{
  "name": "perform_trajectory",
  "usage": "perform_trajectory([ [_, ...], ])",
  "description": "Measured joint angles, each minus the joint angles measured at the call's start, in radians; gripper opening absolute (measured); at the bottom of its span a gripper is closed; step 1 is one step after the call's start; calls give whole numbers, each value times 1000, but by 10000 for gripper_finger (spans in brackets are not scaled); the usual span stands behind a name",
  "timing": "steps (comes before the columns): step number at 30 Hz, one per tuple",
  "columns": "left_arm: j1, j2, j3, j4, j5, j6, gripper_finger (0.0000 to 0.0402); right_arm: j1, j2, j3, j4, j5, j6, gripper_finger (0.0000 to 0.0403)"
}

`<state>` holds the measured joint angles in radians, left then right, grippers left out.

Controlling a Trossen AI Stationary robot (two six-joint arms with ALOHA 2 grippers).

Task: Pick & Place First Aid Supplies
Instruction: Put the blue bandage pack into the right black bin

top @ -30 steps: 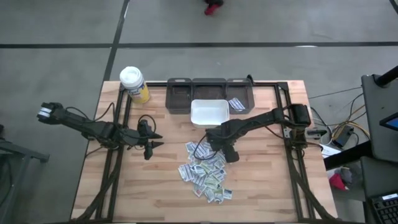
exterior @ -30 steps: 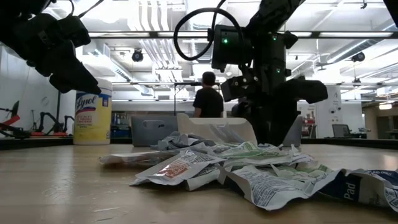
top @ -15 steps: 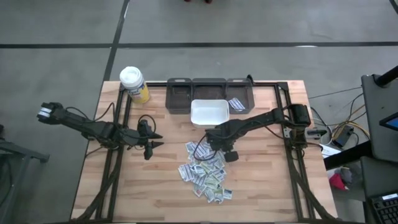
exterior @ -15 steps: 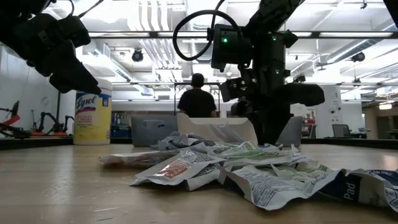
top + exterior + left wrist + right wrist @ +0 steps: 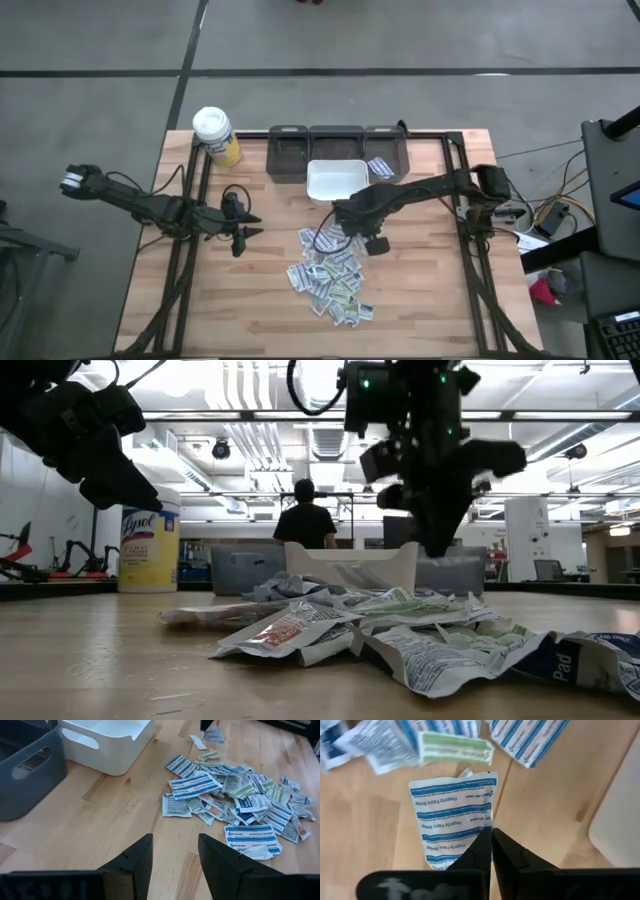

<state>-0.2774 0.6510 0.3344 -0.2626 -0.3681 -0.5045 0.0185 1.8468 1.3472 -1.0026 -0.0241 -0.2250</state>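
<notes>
The right gripper (image 5: 491, 845) hangs above the table between the white bin (image 5: 336, 181) and the pile of first aid packets (image 5: 330, 275), its fingers pinched together on a blue-striped fabric bandage packet (image 5: 454, 822). The left gripper (image 5: 243, 226) waits well to the pile's left, fingers spread and holding nothing.

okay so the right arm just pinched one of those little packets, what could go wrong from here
The right gripper pinches the blue-striped packet by one thin edge only, so it may slip out or swing on the way. The white bin sits close beside the pile of packets; a limp hanging packet could catch its rim and drop outside. The left gripper waits open, clear of the pile.
</notes>
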Motion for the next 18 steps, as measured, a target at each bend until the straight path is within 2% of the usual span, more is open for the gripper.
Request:
perform_trajectory([
  [2, 0, 0, 0, 0, 0, 0, 161, -8, -26, 18, -19, -55, -17, 8],
  [5, 0, 0, 0, 0, 0, 0, 161, -36, -70, 28, 5, -230, -38, 8],
  [8, 0, 1, 0, 0, 0, 3, 161, -74, -90, 12, 108, -395, -13, 8],
  [10, 0, 2, 0, 2, 0, 3, 161, -99, -107, 8, 198, -435, 37, 8],
  [14, 0, 5, 0, 3, 0, 3, 161, -155, -139, 8, 330, -407, 132, 8],
  [16, 0, 7, 0, 8, 0, -3, 161, -187, -160, 8, 352, -321, 179, 8],
  [18, 0, 7, 0, 8, 0, -3, 161, -218, -195, 8, 350, -169, 229, 8],
])
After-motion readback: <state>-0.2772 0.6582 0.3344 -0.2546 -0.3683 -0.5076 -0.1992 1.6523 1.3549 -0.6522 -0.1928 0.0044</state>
